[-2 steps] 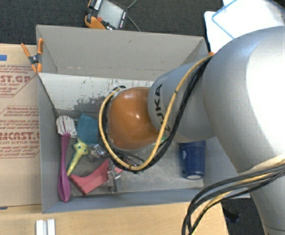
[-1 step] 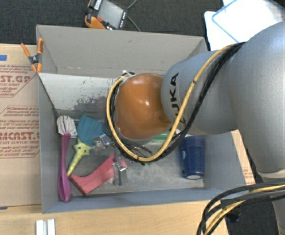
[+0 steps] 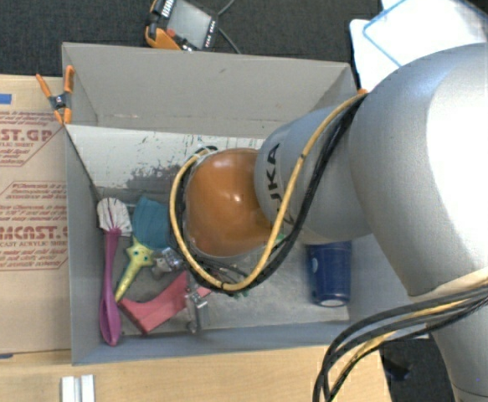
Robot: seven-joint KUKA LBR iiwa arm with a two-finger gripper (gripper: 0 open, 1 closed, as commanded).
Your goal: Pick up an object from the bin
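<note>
My gripper [image 3: 183, 285] is low in the bin's front left part, below the orange cover. Its two metal fingertips [image 3: 196, 306] stand apart, so it is open. The right end of a flat pink-red piece [image 3: 153, 308] lies between them on the bin floor. A yellow-green toy with a pointed end [image 3: 133, 265] lies just left of the upper fingertip. Behind it sits a teal lump [image 3: 151, 219].
A purple brush with white bristles [image 3: 109, 285] lies along the left wall. A dark blue can [image 3: 330, 273] lies at the front right, beside the arm. The arm and its cables cover the bin's middle and right.
</note>
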